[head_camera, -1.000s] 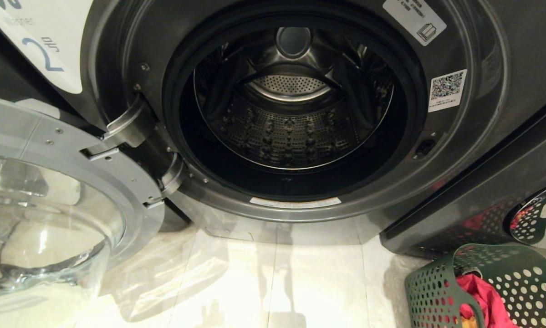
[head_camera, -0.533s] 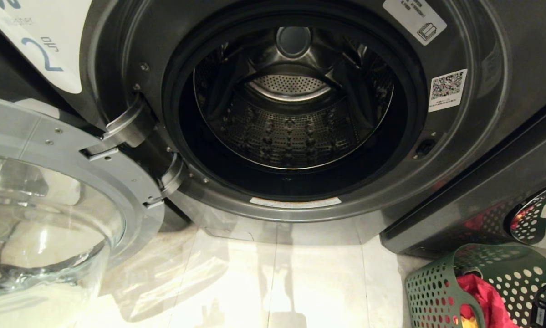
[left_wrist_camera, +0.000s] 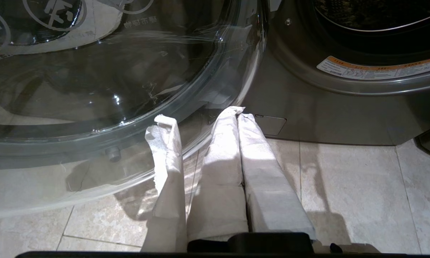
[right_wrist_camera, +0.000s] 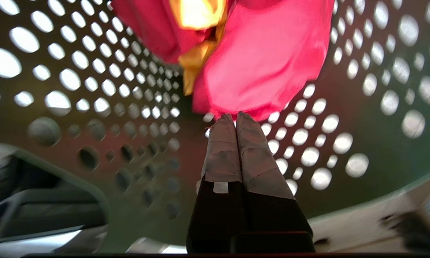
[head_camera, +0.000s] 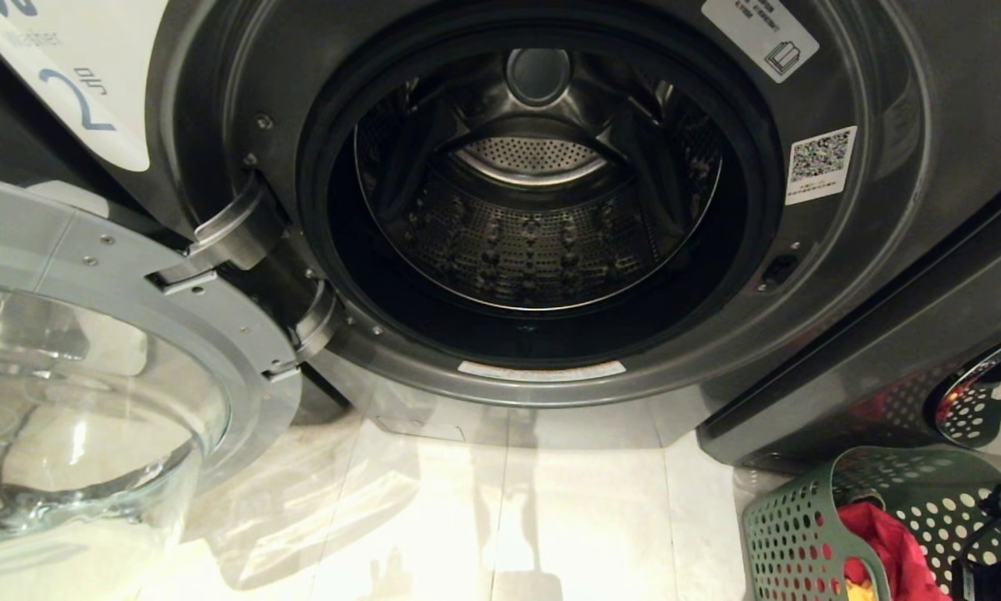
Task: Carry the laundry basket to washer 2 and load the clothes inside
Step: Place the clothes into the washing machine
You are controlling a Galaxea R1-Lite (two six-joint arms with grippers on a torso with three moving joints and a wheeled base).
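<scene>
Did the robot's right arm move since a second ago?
Yes. Against the laundry basket, which stayed put on the floor, the right arm came into the head view's bottom right corner. Its gripper now points at the clothes, fingers shut.

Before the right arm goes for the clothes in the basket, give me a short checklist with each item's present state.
1. Washer 2 door swung open: ok.
2. Drum free of laundry: ok.
3. Laundry basket on the floor beside the washer: ok.
4. Clothes in the basket, red-pink with yellow among it: ok.
5. Right gripper open for a grasp: not ok, fingers shut, tips right at the red fabric.
6. Left gripper out of the way: ok, shut, low near the open door.
</scene>
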